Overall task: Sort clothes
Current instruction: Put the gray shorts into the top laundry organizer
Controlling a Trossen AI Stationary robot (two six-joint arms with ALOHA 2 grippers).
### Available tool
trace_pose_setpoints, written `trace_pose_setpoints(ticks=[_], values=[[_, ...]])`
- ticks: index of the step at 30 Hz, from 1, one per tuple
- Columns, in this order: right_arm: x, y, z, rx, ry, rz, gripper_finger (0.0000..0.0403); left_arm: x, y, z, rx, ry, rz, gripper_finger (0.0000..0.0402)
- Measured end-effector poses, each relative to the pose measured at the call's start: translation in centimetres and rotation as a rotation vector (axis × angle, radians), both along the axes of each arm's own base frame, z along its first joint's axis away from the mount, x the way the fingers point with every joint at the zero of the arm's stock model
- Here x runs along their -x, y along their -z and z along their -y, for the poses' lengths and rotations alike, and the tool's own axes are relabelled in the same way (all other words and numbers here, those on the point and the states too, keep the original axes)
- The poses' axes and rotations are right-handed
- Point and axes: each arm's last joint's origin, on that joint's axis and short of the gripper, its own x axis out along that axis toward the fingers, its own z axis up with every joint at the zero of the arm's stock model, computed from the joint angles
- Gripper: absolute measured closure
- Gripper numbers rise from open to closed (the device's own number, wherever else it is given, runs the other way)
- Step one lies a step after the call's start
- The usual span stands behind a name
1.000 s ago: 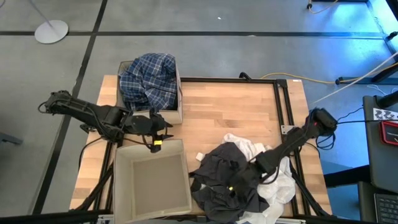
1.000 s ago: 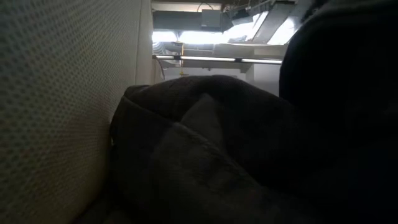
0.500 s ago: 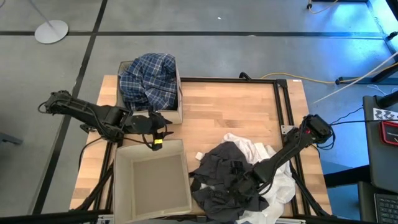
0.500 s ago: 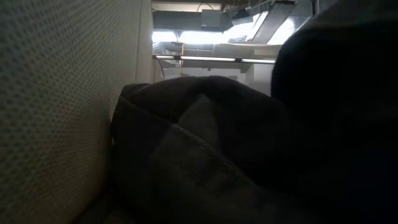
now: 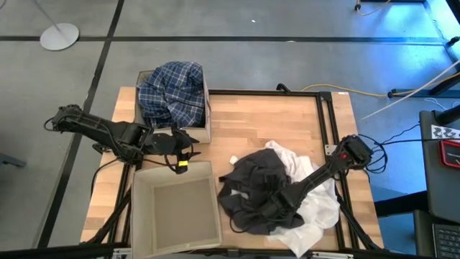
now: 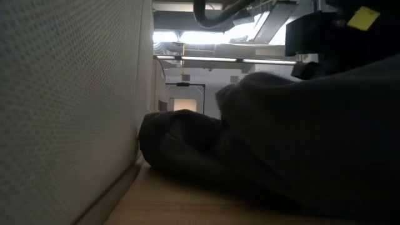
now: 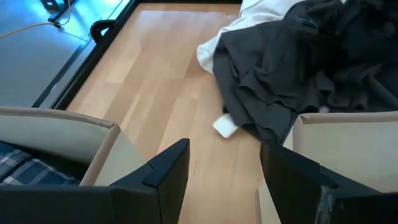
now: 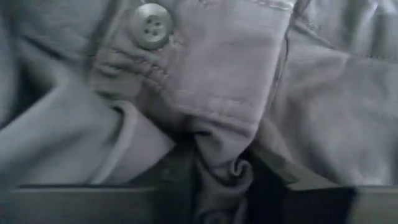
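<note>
Where the dark grey garment (image 5: 255,194) lies heaped on the near right part of the wooden tabletop (image 5: 266,126), we see it resting partly on top of white garments (image 5: 309,208) that spread out beneath and to its right. The right claw (image 5: 277,208) is pressed down into this grey pile; its wrist view shows a pinch of buttoned grey cloth bunched between its fingers, so we take it as closed on the fabric. Just left of the pile stands an empty beige fabric box (image 5: 176,208). Behind that box, a second beige box (image 5: 205,122) holds the blue-and-white plaid shirt (image 5: 171,92). The left claw (image 5: 185,150) hovers between the two boxes with its fingers (image 7: 168,168) spread apart, holding nothing.
</note>
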Motion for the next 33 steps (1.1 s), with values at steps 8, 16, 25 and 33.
trace_pose_setpoints(ticks=[8, 16, 25, 33], values=[[0.3, -3.9, -0.2, 0.025, -0.049, 0.033, 0.0381, 0.0, 0.0, 0.0, 0.003, -0.002, 0.001, 0.0215], [0.8, -10.6, 0.7, 0.121, -0.04, 0.152, 0.0382, 0.0, 0.0, 0.0, 0.005, -0.003, 0.002, 0.0215], [2.3, -17.7, 3.4, 0.359, 0.019, 0.31, 0.0375, 0.0, 0.0, 0.0, 0.007, -0.003, 0.002, 0.0215], [3.0, -22.5, 7.2, 0.539, 0.098, 0.456, 0.0382, 0.0, -0.1, 0.0, 0.027, -0.012, 0.013, 0.0215]])
